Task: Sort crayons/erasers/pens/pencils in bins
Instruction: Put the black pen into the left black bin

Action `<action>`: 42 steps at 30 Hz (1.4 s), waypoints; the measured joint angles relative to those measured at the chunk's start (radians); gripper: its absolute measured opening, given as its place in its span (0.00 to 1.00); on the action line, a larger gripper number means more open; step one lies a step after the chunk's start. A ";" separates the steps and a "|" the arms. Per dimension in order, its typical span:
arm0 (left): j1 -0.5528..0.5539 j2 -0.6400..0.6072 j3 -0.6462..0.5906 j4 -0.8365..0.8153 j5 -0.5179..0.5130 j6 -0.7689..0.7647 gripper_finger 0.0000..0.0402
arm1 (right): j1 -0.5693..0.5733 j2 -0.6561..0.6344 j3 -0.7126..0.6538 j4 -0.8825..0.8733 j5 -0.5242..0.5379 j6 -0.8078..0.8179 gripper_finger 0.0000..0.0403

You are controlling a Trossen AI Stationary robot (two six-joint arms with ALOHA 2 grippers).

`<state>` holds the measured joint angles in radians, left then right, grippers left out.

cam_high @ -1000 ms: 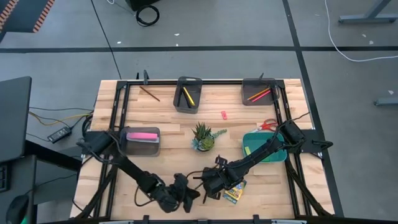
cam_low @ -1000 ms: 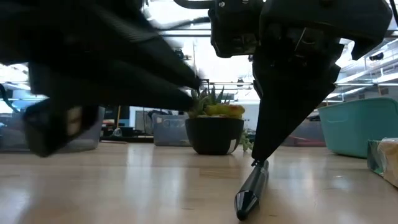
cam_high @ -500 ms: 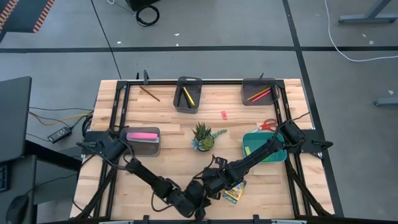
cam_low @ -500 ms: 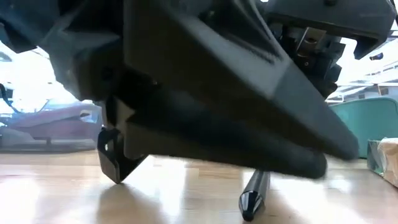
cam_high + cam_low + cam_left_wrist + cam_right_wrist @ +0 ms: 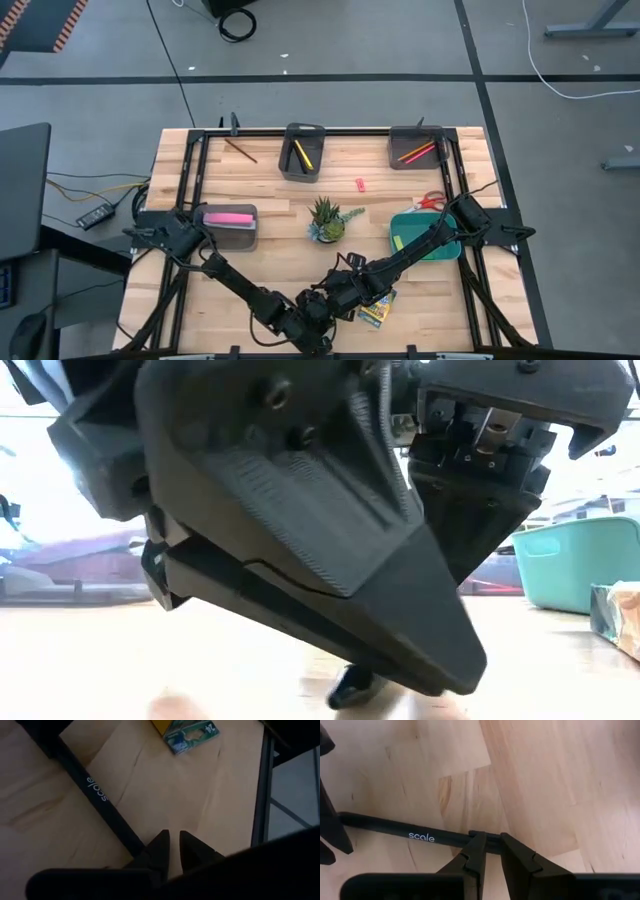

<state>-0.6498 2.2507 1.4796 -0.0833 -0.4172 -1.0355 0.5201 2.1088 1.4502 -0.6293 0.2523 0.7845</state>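
Observation:
A black pen [image 5: 420,836] printed "scale" is near the table's front edge, with both grippers at it. My right gripper [image 5: 492,840] is shut on it near one end. My left gripper [image 5: 172,840] has come in at the pen's [image 5: 95,795] other end, its fingers almost together with only a thin slit of wood showing between the tips. In the high view the left gripper [image 5: 318,312] and right gripper [image 5: 338,298] stand side by side. The yellow-and-green crayon box [image 5: 378,308] lies flat just to their right. My left gripper has one finger [image 5: 155,847] against the pen's end [image 5: 135,840], coming at it slanting down. Nothing shows between the fingertips. Whether the pen is pinched farther back I cannot tell. My right gripper pinches the pen's shaft [image 5: 465,839] near one end between its two fingers. They come steeply from above and lie across it. The pen's other end [image 5: 350,685] is down at the table top.
A grey bin with a long pink bar [image 5: 232,225] stands at the left, a dark bin [image 5: 302,150] and a grey bin [image 5: 415,150] with sticks at the back, a teal bin [image 5: 425,240] at the right. A potted plant [image 5: 325,220], scissors [image 5: 430,200] and a small red block [image 5: 360,184] lie between.
My left gripper has swung along the near edge toward the table's right, rolling as it went, and now sits at the pen beside my right gripper. The right gripper has kept still with the pen.

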 joint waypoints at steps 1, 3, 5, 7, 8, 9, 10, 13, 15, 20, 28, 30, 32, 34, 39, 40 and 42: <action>0.000 -0.001 0.000 -0.014 0.000 0.000 0.13 | 0.000 0.000 0.000 0.002 0.004 0.000 0.16; -0.001 -0.001 0.001 -0.034 0.015 0.000 0.13 | 0.000 0.001 0.000 0.005 0.006 0.003 0.16; -0.005 -0.002 0.001 -0.053 0.023 0.001 0.13 | 0.000 0.001 0.000 0.005 0.007 0.010 0.16; -0.013 -0.005 0.001 -0.054 0.015 0.000 0.13 | 0.002 0.001 0.000 0.005 0.009 0.018 0.16; -0.017 -0.004 0.007 -0.057 0.011 0.000 0.13 | 0.002 0.001 0.000 0.006 0.012 0.022 0.16; -0.021 -0.003 0.017 -0.065 0.006 0.000 0.13 | 0.003 0.001 0.000 0.006 0.014 0.027 0.16; -0.025 -0.001 0.027 -0.074 0.002 0.000 0.14 | 0.004 0.001 0.000 0.007 0.018 0.032 0.16; -0.031 0.001 0.056 -0.111 -0.005 0.001 0.15 | 0.007 0.001 -0.001 0.008 0.035 0.054 0.16; -0.037 0.003 0.091 -0.189 -0.006 0.008 0.16 | 0.011 0.002 -0.002 0.012 0.041 0.070 0.16; -0.049 0.006 0.180 -0.395 -0.024 0.033 0.19 | 0.016 -0.001 -0.057 0.097 0.049 0.137 0.16; -0.065 0.005 0.242 -0.506 -0.042 0.029 0.27 | 0.025 -0.003 -0.103 0.138 0.055 0.150 0.16; -0.070 0.004 0.242 -0.530 -0.045 0.001 0.28 | 0.024 -0.003 -0.103 0.142 0.056 0.144 0.16; -0.071 0.004 0.242 -0.567 -0.047 -0.028 0.29 | 0.024 -0.003 -0.105 0.147 0.057 0.145 0.16; -0.070 0.004 0.242 -0.604 -0.054 -0.053 0.30 | 0.024 -0.003 -0.105 0.149 0.056 0.156 0.16; -0.059 0.007 0.234 -0.572 -0.078 -0.053 0.29 | 0.026 -0.002 -0.105 0.159 0.068 0.161 0.16; -0.053 0.007 0.221 -0.525 -0.075 -0.042 0.29 | 0.026 -0.002 -0.105 0.161 0.068 0.159 0.16; -0.042 0.008 0.194 -0.431 -0.055 -0.011 0.29 | 0.026 -0.002 -0.106 0.162 0.068 0.158 0.16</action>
<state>-0.6921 2.2586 1.6732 -0.5147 -0.4722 -1.0462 0.5461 2.1071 1.3445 -0.4675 0.3203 0.9425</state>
